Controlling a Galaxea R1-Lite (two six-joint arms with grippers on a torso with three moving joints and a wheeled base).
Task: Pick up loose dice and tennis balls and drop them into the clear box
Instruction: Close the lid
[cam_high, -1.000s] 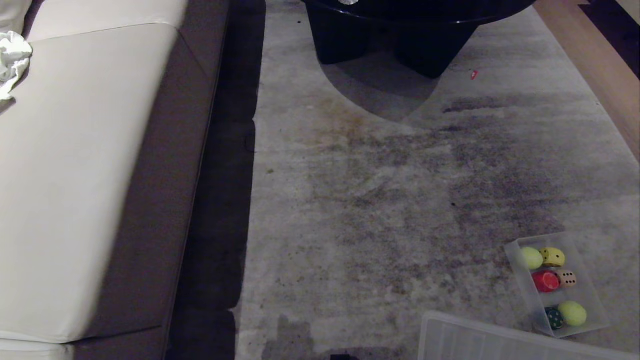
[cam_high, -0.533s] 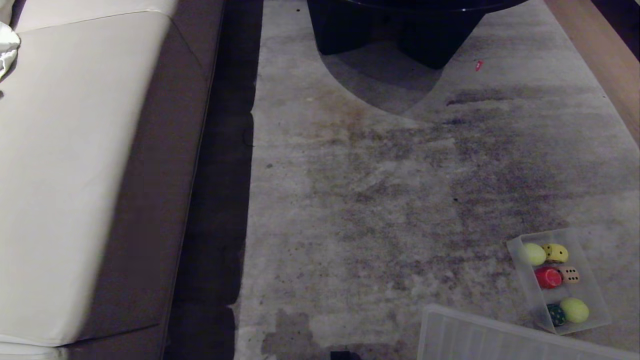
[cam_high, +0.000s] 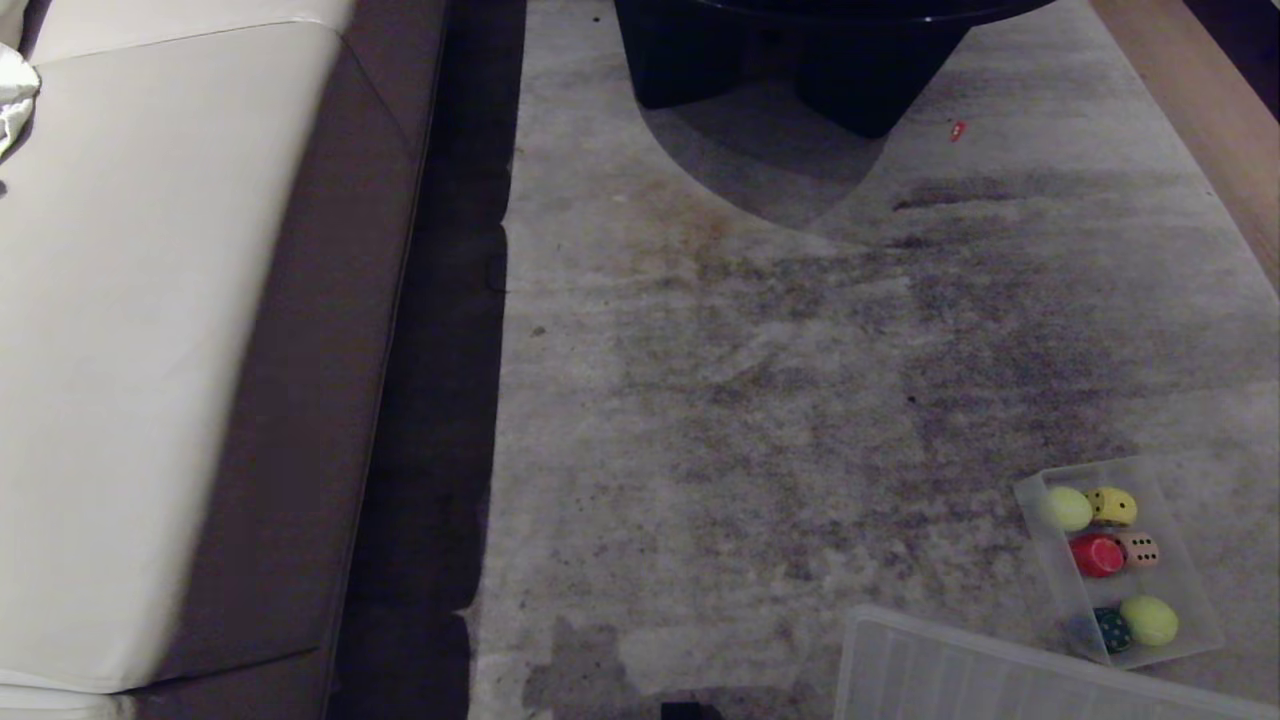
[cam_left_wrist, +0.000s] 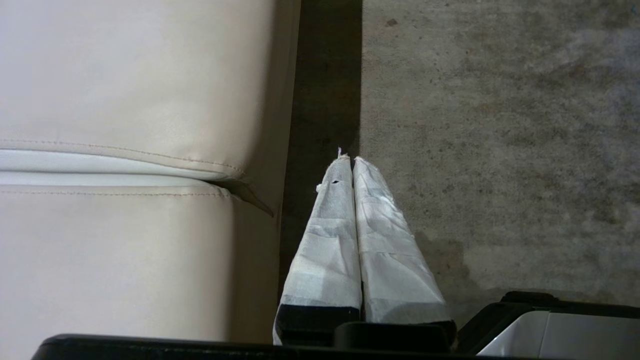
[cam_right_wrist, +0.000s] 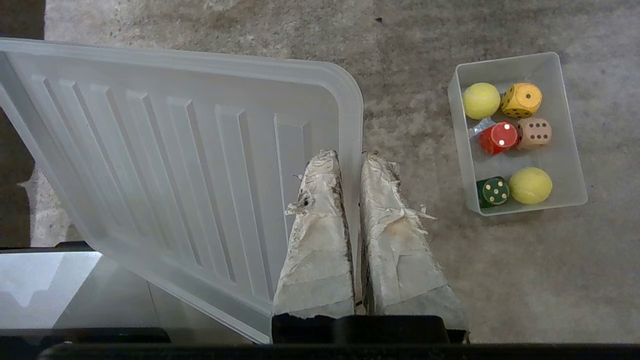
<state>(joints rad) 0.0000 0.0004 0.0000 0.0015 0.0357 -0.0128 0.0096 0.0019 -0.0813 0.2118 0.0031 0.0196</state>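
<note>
The clear box (cam_high: 1172, 575) sits on the carpet at the lower right. Inside it lie two tennis balls (cam_high: 1066, 508) (cam_high: 1148, 620) and several dice: yellow (cam_high: 1110, 505), tan (cam_high: 1138, 549), red (cam_high: 1096, 555) and dark green (cam_high: 1111, 630). The right wrist view shows the same box (cam_right_wrist: 565, 150) with a ball (cam_right_wrist: 481, 100) beside the yellow die (cam_right_wrist: 521, 100), and the other ball (cam_right_wrist: 530, 185) beside the green die (cam_right_wrist: 492, 191). My right gripper (cam_right_wrist: 350, 156) hangs shut and empty above the lid's edge, apart from the box. My left gripper (cam_left_wrist: 351, 159) is shut and empty beside the sofa.
A flat ribbed lid (cam_high: 950, 670) lies at the bottom right, close to the box. A cream sofa (cam_high: 150, 350) runs along the left. A black table base (cam_high: 800, 50) stands at the far end of the carpet, with a small red scrap (cam_high: 958, 129) near it.
The whole head view has slid slightly, so the camera moved. The box, its contents and the lid have kept their places on the carpet.
</note>
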